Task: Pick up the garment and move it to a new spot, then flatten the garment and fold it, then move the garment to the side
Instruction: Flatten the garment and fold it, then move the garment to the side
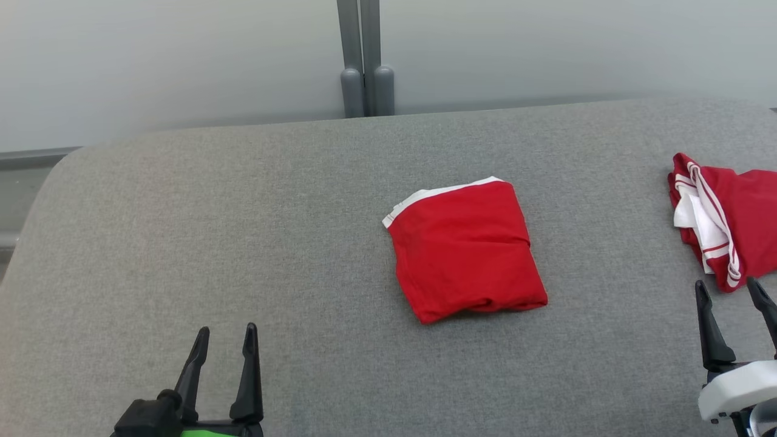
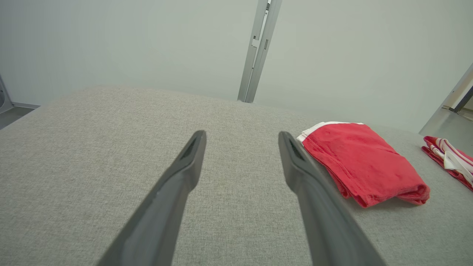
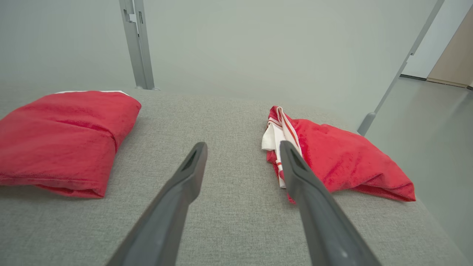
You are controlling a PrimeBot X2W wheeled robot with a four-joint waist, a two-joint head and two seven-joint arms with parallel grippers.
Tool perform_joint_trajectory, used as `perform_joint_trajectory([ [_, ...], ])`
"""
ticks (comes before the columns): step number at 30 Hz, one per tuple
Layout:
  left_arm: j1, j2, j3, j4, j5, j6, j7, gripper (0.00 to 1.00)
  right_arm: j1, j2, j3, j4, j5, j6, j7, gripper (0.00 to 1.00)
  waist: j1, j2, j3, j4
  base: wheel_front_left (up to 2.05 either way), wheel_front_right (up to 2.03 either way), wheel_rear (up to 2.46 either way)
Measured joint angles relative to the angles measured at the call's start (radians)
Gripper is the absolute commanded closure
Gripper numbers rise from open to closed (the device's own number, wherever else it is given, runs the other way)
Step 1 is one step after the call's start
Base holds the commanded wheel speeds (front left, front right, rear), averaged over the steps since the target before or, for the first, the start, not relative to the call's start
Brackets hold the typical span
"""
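A red garment (image 1: 467,249) with a white band lies folded in a neat block at the middle of the grey padded surface (image 1: 243,212); it also appears in the left wrist view (image 2: 362,162) and the right wrist view (image 3: 63,140). A second red garment (image 1: 740,218) with white striped trim lies bunched at the right edge (image 3: 340,155) (image 2: 449,159). My right gripper (image 1: 727,283) (image 3: 242,144) stands open just in front of this bunched garment, holding nothing. At the lower left, my left gripper (image 1: 227,329) (image 2: 242,133) is open and empty over bare cloth.
A grey upright post (image 1: 366,60) rises behind the surface's far edge against a pale wall. The surface's right edge drops to the floor (image 3: 436,140) just beyond the bunched garment. Bare grey cloth spreads over the left half.
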Motion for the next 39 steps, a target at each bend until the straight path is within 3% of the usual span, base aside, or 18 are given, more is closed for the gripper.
perform_joint_trajectory([
  [5, 0.024, 0.0, 0.035, -0.018, 0.0, 0.001, 0.0, 0.0, 0.068, 0.062, -0.058, -0.058, -0.034, 0.0, -0.003, 0.0, 0.0, 0.0, -0.024, -0.029, 0.0, 0.0, 0.0],
  [12, 0.038, 0.0, 0.071, -0.032, 0.011, 0.001, 0.0, 0.0, 0.092, 0.103, -0.049, -0.091, -0.05, 0.0, -0.003, 0.0, 0.0, 0.0, -0.043, -0.057, 0.0, 0.0, 0.0],
  [39, 0.064, 0.0, 0.086, 0.004, 0.024, -0.012, 0.0, 0.0, 0.096, 0.104, 0.002, -0.105, -0.058, 0.0, -0.003, 0.0, 0.0, 0.0, -0.07, -0.005, 0.0, 0.0, 0.0],
])
